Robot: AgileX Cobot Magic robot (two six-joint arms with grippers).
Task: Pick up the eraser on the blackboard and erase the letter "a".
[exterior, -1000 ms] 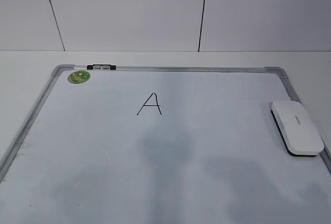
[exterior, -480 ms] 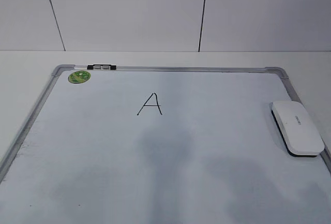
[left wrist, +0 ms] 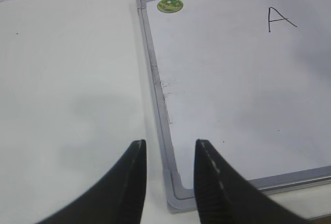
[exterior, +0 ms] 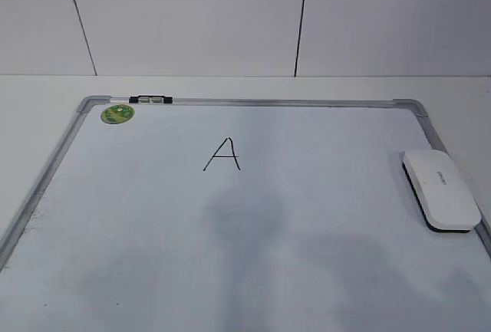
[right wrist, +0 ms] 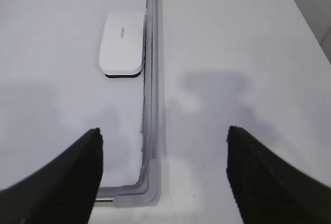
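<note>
The blackboard (exterior: 253, 225) has a smooth, faintly glossy white face inside a brushed silver metal frame with grey plastic corners. At its 3 o'clock edge, the eraser (exterior: 440, 189) shows a smooth white plastic shell over dark felt. The table (left wrist: 67, 79) looks matt white.

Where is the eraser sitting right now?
In the exterior view the eraser lies flat on the blackboard at its right edge, against the frame, well right of the letter "A".

Left end effector (left wrist: 168, 154) narrowly parted — right end effector (right wrist: 164, 136) wide apart, both empty.
</note>
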